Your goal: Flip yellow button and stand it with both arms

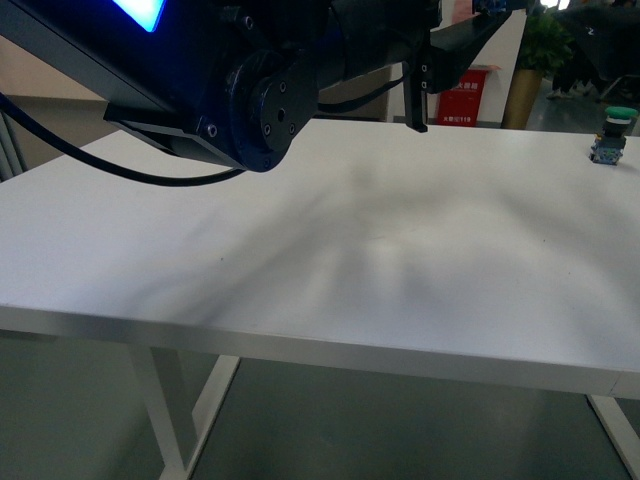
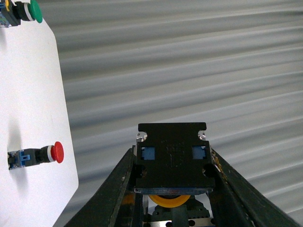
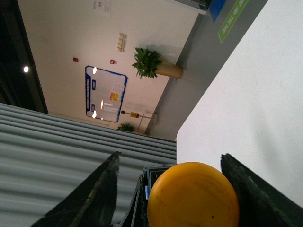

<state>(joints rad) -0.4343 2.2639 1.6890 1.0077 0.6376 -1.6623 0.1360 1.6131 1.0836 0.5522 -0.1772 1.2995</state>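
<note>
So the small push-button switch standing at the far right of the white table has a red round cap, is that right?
No. The small push-button switch standing at the far right of the white table has a green round cap, not red; the front view shows it.

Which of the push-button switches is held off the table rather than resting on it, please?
The yellow-capped switch, clamped in the left gripper; the red-capped switch and the green-capped switch both rest on the white table.
</note>
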